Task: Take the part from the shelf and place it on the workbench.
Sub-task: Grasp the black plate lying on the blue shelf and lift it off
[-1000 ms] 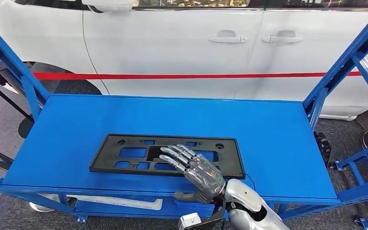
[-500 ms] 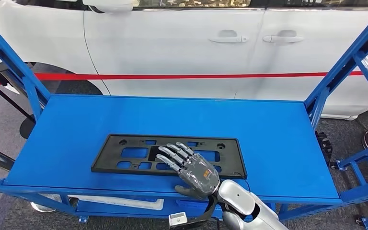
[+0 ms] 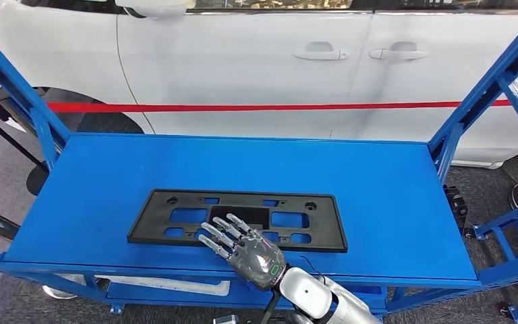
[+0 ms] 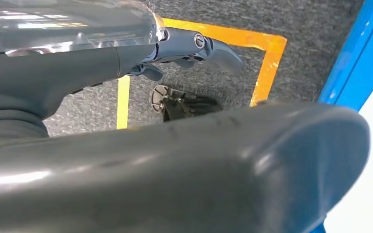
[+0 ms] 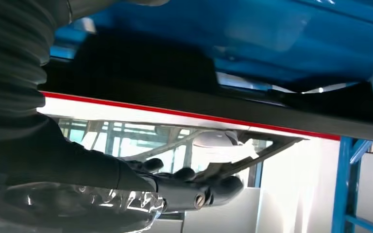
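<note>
part (image 3: 239, 217): black, blue showing through its cut-outs
workbench (image 3: 384, 196): bright blue top and frame
my right hand (image 3: 246, 248): silver-grey fingers, darker grey back with a small green mark
car (image 3: 256, 67): white
barrier tape (image 3: 243, 106): red
floor (image 4: 291, 22): dark grey carpet, yellow-orange lines
my left hand (image 4: 126, 160): dark grey

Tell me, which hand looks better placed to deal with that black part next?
Right, probably. The right hand hovers open at the near edge of the black part on the blue table. The left hand hangs by the floor.
</note>
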Motion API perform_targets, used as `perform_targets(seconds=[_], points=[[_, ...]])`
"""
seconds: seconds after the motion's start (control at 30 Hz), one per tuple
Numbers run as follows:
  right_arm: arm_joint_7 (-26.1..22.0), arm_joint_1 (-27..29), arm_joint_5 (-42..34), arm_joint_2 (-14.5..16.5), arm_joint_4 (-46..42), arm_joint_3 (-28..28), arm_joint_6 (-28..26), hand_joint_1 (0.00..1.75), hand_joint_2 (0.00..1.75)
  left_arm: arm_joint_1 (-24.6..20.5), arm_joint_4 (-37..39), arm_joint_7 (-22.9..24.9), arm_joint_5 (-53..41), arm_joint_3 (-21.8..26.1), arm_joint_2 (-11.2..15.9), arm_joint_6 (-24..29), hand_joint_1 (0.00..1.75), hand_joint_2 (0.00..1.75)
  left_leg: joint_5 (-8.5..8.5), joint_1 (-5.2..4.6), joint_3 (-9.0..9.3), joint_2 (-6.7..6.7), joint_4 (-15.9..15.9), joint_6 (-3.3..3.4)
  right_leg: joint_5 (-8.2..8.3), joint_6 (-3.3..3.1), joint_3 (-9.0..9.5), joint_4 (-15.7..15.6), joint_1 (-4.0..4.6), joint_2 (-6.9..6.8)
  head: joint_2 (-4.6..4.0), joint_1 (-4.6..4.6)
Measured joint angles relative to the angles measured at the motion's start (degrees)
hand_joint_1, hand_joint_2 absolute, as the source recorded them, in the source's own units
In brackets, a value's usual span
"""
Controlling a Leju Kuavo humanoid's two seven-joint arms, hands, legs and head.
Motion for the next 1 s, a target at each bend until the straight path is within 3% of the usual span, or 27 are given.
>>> perform_targets(seconds=[0.07, 0.13, 0.2, 0.4, 0.47, 0.53, 0.6, 0.67, 0.73, 0.8, 0.9, 0.93, 0.97, 1.0], points=[[0.6, -0.8, 0.9, 0.4, 1.5, 0.3, 0.0, 0.00, 1.75, 0.1, 0.0, -0.2, -0.2, 0.0, 0.0, -0.1, 0.00, 0.00, 0.30, 0.15, 0.18, 0.05, -0.3, 0.81, -0.24, 0.58, 0.07, 0.1, -0.10, 0.01, 0.00, 0.01], [1.5, -1.6, 1.6, 0.7, 2.8, 0.5, 0.0, 0.00, 1.75, 0.1, 0.0, -0.3, -0.4, 0.0, 0.0, -0.2, 0.00, 0.00, 0.62, 0.39, 0.45, 0.15, -0.8, 1.55, -1.71, 1.01, -0.61, 1.9, -0.25, 0.00, 0.00, 0.06], [1.9, -1.9, 2.0, 0.8, 3.4, 0.6, -0.2, 0.00, 1.75, 0.0, 0.0, -0.4, -0.5, 0.1, 0.0, -0.2, 0.00, 0.00, 0.66, 0.38, 0.47, 0.18, -0.9, 1.79, -2.82, 1.13, -1.28, 3.4, -0.30, -0.03, 0.00, 0.10], [2.0, -2.1, 2.1, 0.9, 3.8, 0.7, -0.3, 0.00, 1.75, 0.0, 0.0, -0.4, -0.6, 0.1, 0.0, -0.2, 0.00, 0.00, 0.66, 0.38, 0.45, 0.19, -0.9, 1.86, -3.52, 1.18, -1.85, 4.6, -0.33, -0.02, 0.00, 0.08], [2.5, -2.4, 2.4, 1.1, 4.7, 0.8, -0.7, 0.00, 1.75, 0.0, 0.0, -0.5, -0.7, 0.1, 0.0, -0.2, 0.00, 0.00, 0.66, 0.34, 0.42, 0.21, -0.9, 1.92, -5.28, 1.32, -3.59, 8.3, -0.39, -0.02, 0.00, 0.07], [3.3, -2.8, 2.9, 1.6, 6.2, 0.8, -1.2, 0.00, 1.75, 0.0, 0.0, -0.5, -0.8, 0.1, 0.0, -0.2, 0.00, 0.00, 0.65, 0.27, 0.39, 0.25, -0.8, 1.95, -7.38, 1.52, -6.27, 13.8, -0.44, -0.03, 0.00, 0.07], [5.5, -4.4, 3.7, 3.6, 9.9, 0.9, -2.6, 0.00, 1.75, 0.0, 0.0, -0.6, -1.0, 0.3, 0.0, -0.1, 0.00, 0.00, 0.58, 0.16, 0.56, 0.18, -0.8, 1.51, -3.92, 1.02, -3.58, 8.5, -0.25, -0.01, 0.00, 0.04], [8.6, -6.3, 4.5, 5.9, 14.0, 0.9, -4.3, 0.00, 1.75, 0.0, 0.0, -0.7, -1.3, 0.4, 0.0, 0.1, 0.00, 0.00, 0.59, 0.05, 0.76, 0.06, -0.9, 0.51, 0.17, 0.06, 0.45, 0.1, 0.16, 0.05, 0.00, 0.01], [11.6, -7.6, 4.6, 7.0, 16.1, 1.3, -4.2, 0.84, 1.75, 0.0, 0.0, -0.7, -1.6, 0.5, 0.0, 0.2, 0.00, 0.00, 0.25, 0.07, 0.67, 0.04, -0.7, -0.35, 0.33, -0.74, 0.60, -0.7, 0.09, 0.09, 0.00, -0.02], [14.3, -8.7, 4.7, 7.8, 17.8, 2.1, -3.0, 1.69, 1.75, 0.0, 0.0, -0.7, -1.8, 0.5, 0.0, 0.2, 0.00, 0.00, -2.16, 0.17, -0.77, 0.06, 2.7, -0.80, 0.68, -1.38, 0.69, -1.1, -0.23, 0.03, 0.00, -0.12], [16.1, -9.5, 4.7, 8.7, 20.3, 2.9, -1.9, 1.70, 1.75, 0.1, 0.0, -0.7, -1.9, 0.7, 0.0, 0.2, 0.00, 0.00, -7.36, 0.27, -5.75, 0.08, 13.9, -1.18, 0.72, -1.68, 0.58, -1.1, -0.03, -0.12, 0.00, -0.18], [16.2, -9.6, 4.7, 8.9, 21.0, 3.1, -1.8, 1.70, 1.75, 0.2, 0.0, -0.7, -1.9, 0.7, 0.0, 0.2, 0.00, 0.00, -7.60, 0.27, -6.58, 0.08, 15.7, -1.21, 0.72, -1.71, 0.59, -1.1, 0.06, -0.11, 0.00, -0.18], [16.2, -9.8, 4.7, 9.2, 21.6, 3.2, -1.8, 1.71, 1.75, 0.2, 0.0, -0.7, -1.9, 0.8, 0.0, 0.2, 0.00, 0.00, -6.60, 0.27, -6.21, 0.09, 15.0, -1.16, 0.71, -1.71, 0.63, -1.1, 0.12, -0.08, 0.00, -0.18], [16.2, -9.9, 4.7, 9.3, 22.0, 3.3, -1.7, 1.71, 1.75, 0.2, 0.0, -0.7, -1.9, 0.9, 0.0, 0.2, 0.00, 0.00, -4.66, 0.27, -4.72, 0.09, 12.0, -1.04, 0.69, -1.69, 0.70, -1.0, 0.15, -0.05, 0.00, -0.19]])
